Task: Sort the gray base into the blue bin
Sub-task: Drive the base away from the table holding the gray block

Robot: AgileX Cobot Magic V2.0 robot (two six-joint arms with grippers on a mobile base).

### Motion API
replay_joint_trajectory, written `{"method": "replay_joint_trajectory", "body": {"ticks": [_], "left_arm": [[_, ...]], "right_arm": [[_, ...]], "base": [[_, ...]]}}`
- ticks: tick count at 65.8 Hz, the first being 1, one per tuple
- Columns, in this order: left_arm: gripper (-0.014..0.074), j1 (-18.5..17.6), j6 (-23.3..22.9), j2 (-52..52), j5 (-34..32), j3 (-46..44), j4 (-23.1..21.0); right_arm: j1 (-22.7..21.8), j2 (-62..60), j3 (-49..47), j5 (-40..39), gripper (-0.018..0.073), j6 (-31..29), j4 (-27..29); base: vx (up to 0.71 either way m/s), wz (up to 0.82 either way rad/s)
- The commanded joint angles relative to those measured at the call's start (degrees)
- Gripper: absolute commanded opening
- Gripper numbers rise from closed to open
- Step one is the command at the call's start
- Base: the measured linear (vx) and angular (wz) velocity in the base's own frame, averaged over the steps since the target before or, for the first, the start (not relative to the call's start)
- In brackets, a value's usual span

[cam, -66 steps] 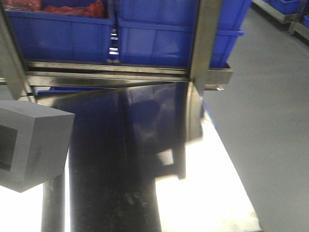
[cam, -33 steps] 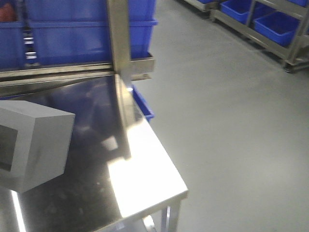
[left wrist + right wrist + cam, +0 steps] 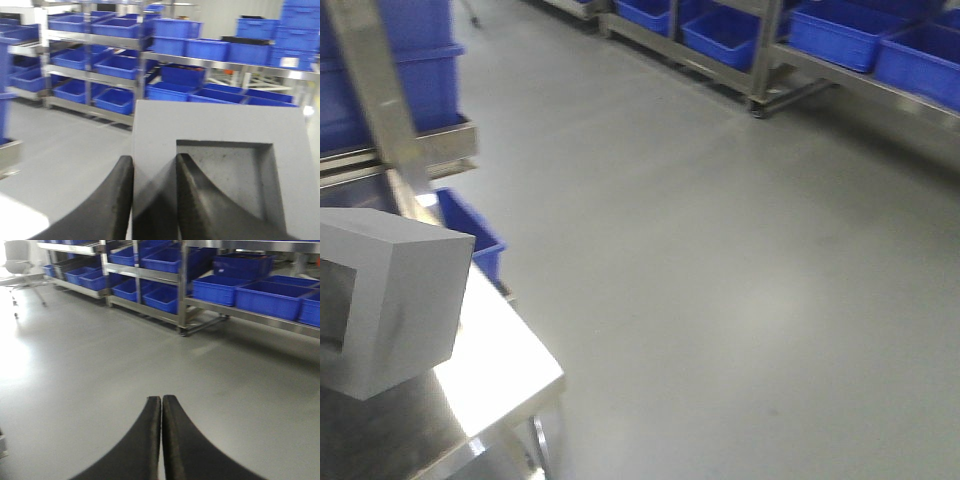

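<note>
The gray base [image 3: 390, 300] fills the lower left of the front view, held up above a steel table. In the left wrist view the gray base [image 3: 220, 125] looms close, its square recess facing the camera. My left gripper [image 3: 154, 162] is shut on the base's left rim wall, one finger outside it and one inside the recess. My right gripper [image 3: 161, 401] is shut on nothing, hanging over bare grey floor. Several blue bins [image 3: 172, 45] stand on steel shelving ahead; more blue bins [image 3: 270, 300] line the racks in the right wrist view.
A steel table [image 3: 500, 380] ends at a corner just below the base. A steel post [image 3: 390, 110] rises at the left with a blue crate [image 3: 470, 235] under it. Racks of blue crates [image 3: 820, 35] stand across the grey floor.
The front view has swung to the right: the table and near crates slid off to the left and open floor with far racks came in. The base keeps its place in the frame.
</note>
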Motion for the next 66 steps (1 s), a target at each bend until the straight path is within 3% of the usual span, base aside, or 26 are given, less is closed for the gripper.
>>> {"method": "replay_joint_trajectory", "body": {"ticks": [1,66], "left_arm": [[-0.0006,-0.21,-0.33,0.05,-6.36,-1.57,-0.66],[-0.0006,-0.21,-0.33,0.05,-6.29,-1.57,-0.66]], "right_arm": [[0.02,-0.1,0.08,-4.28,-0.0005,-0.32,-0.23],[0.02,-0.1,0.08,-4.28,-0.0005,-0.32,-0.23]], "base": [[0.0,-0.6],[0.05,-0.54]]}}
